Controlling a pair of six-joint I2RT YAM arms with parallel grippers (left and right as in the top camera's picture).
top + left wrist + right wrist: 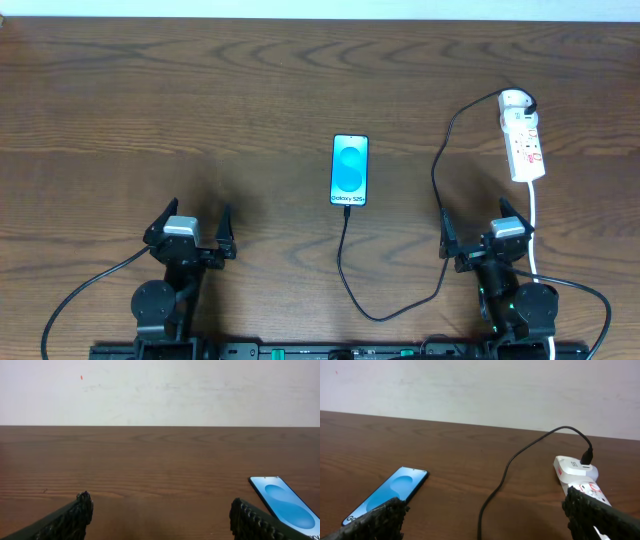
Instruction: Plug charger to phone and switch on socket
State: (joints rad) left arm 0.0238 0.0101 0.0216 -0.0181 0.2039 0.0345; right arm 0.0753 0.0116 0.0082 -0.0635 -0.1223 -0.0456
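The phone (350,170) lies flat mid-table, blue screen up, and also shows in the left wrist view (283,504) and the right wrist view (390,492). The charger, a thin black cable (345,270), meets the phone's near end, loops right and rises to a white plug at the far end of the socket (523,140). The cable (502,477) and socket (575,470) show in the right wrist view. My left gripper (190,228) is open and empty, near-left of the phone. My right gripper (483,232) is open and empty, near the socket's white cord.
The socket's thick white cord (536,225) runs toward the near edge beside my right arm. The wooden table (200,110) ends at a pale wall at the far side.
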